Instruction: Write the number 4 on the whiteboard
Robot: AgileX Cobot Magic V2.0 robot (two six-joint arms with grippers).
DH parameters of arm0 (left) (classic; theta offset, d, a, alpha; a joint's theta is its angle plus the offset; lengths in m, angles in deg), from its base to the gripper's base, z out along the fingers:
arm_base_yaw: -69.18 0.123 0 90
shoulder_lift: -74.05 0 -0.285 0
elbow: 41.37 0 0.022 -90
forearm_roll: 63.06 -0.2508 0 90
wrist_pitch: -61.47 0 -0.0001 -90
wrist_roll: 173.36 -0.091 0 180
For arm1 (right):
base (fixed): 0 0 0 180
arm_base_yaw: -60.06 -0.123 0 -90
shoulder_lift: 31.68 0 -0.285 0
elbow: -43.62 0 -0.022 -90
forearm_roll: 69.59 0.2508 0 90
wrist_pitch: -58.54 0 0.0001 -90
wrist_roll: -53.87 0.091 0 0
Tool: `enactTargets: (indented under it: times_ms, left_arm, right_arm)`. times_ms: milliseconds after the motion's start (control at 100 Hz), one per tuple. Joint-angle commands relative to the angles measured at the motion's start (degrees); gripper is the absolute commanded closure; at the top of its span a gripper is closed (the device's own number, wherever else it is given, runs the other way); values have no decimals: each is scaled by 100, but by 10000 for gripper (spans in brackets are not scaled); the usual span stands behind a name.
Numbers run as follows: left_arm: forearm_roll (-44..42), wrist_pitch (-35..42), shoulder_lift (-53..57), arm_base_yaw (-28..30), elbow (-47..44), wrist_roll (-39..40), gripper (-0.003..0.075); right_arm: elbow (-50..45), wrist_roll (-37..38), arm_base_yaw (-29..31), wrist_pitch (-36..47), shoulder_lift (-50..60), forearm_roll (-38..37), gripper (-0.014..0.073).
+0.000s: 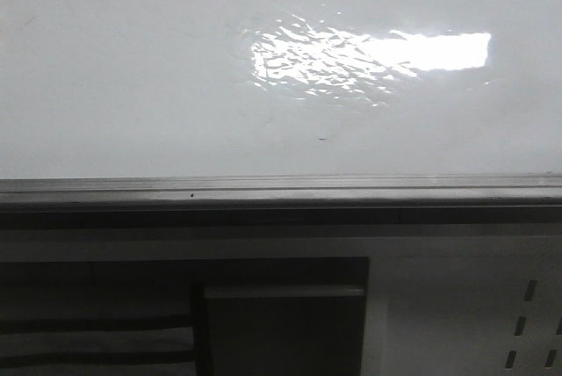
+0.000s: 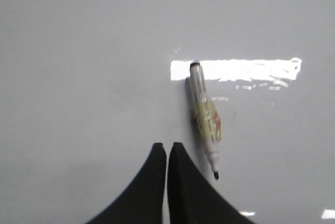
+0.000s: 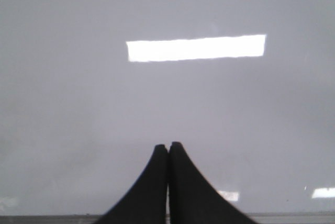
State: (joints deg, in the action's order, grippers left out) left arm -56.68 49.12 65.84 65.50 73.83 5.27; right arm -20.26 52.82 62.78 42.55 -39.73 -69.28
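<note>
On the whiteboard, just beside the left gripper, lies the marker, uncapped, its dark tip pointing toward the gripper side of the left wrist view and its rear end reaching into the bright glare patch. The marker rests flat on the surface and is held by nothing. No number 4 is visible in any view; the front view shows only a faint short dark mark below the glare, too small to identify.

Handling judgement: the marker appears light and rigid, with a smooth round barrel likely to roll or slip on the glossy surface. Take hold across the labelled mid-barrel, clear of the tip, so the tip can project for writing. Pressing down while closing may push it sideways.

Left gripper: fingers together with only a hairline gap, holding nothing, tips just beside the marker's tip end but not touching it. It must open before any grasp.

Right gripper: fingers likewise together and empty, over bare whiteboard with no marker nearby.

Front view: the grey edge rail runs along the board's near side; neither arm shows there.
</note>
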Motion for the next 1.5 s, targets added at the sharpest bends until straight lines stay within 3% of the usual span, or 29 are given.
enactTargets:
  times_ms: [0, 250, 970, 1070, 1230, 1290, 1340, 1490]
  left_arm:
    - [73, -55, -379, 16, 784, 52, 741]
    - [73, -957, -1608, 16, 2071, 52, 741]
    - [50, -812, -2023, 16, 2105, 52, 740]
    - [-262, -812, -2023, 16, 2093, 52, 687]
    - [-496, -812, -2023, 16, 2093, 52, 372]
    - [-496, -812, -2023, 16, 2093, 52, 282]
    - [-460, -812, -2023, 16, 2093, 52, 255]
    - [-448, -812, -2023, 16, 2093, 52, 277]
  right_arm:
    - [768, -5, 17, -216, -381, 16, 666]
    - [2146, -5, 17, -1569, -1567, -30, 666]
    - [2235, -5, 17, -1560, -1989, -30, 660]
    - [2235, -5, 17, -1546, -2003, -202, 566]
    - [2235, -5, 17, -1531, -2003, -320, 223]
    - [2235, -5, 17, -1532, -2003, -320, 144]
    - [2235, -5, 17, -1546, -2003, -320, 113]
    - [2235, -5, 17, -1546, -2003, -304, 115]
